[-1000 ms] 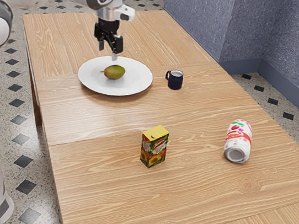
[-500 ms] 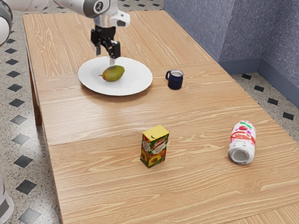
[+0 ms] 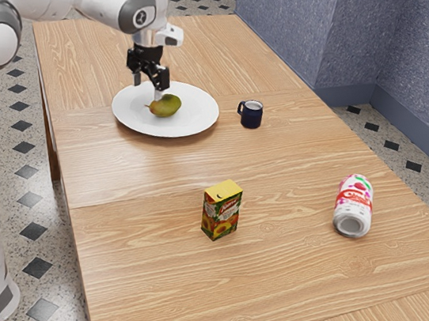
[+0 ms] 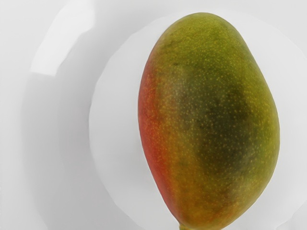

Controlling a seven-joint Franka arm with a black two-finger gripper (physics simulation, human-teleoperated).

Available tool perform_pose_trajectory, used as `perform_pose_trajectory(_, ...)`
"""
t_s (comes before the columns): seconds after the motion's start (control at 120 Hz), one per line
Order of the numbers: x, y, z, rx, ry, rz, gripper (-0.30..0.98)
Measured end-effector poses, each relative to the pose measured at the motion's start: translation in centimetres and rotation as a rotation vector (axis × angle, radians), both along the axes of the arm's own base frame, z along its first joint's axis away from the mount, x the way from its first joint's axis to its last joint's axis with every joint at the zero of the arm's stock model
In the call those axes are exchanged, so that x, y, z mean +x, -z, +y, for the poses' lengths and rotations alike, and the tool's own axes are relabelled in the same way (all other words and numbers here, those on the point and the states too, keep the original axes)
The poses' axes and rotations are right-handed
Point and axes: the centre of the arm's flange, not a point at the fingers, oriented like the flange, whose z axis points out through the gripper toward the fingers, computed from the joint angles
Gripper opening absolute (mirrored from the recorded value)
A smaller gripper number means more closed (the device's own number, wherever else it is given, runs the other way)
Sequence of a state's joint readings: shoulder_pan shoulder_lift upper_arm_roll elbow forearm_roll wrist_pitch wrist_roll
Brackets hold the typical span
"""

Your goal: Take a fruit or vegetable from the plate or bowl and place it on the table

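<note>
The pincer (image 3: pixel 148 89) stands wide, its two fingers apart, with nothing gripped between them, low over the plate. Nearest to it is the mango (image 3: pixel 167 106), the fruit of the task, lying on its side on the plate and not yet on the counter; I cannot tell whether a fingertip touches it. In the wrist view the mango is green with a dark patch, red along one flank, its short stem at the narrower end, and it lies over the smooth round middle of the plate. The white plate (image 3: pixel 133 125) spreads out under the pincer and around the fruit, with a raised, glossy rim. A little farther from the pincer, just beside the plate toward the exterior view's right, is a small dark blue mug (image 3: pixel 251 116), upright, its handle on the side facing the plate. Well apart from the pincer, toward the exterior view's lower edge, a carton (image 3: pixel 222 211) with a yellow top and fruit printed on it stands upright on the wooden counter (image 3: pixel 143 274). Farthest from the pincer, past the carton toward the exterior view's right, a white and red can (image 3: pixel 354 206) lies on its side, its grey end angled away from the pincer
</note>
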State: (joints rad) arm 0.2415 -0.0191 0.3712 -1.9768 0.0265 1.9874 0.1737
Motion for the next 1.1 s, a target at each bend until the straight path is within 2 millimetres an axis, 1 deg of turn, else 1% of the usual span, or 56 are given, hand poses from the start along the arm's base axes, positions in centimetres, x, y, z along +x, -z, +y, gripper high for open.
perform_pose_trajectory(0.175, 0.1, 0.4, 0.3, 0.003, -0.004, 0.003, 0.69)
perform_pose_trajectory(0.308, 0.3, 0.1, 0.4, 0.009, -0.006, -0.006, 0.69)
perform_pose_trajectory(0.525, 1.5, -0.5, 1.4, 0.028, -0.016, -0.021, 0.69)
perform_pose_trajectory(0.775, 2.3, -0.3, 0.8, 0.023, -0.008, -0.025, 0.69)
perform_pose_trajectory(0.917, 2.6, 0.3, 0.8, 0.021, -0.007, -0.020, 0.69)
perform_pose_trajectory(1.008, 2.8, 1.2, 1.0, 0.018, -0.012, -0.011, 0.69)
perform_pose_trajectory(1.1, 3.0, 1.7, 1.0, 0.015, -0.013, -0.009, 0.69)
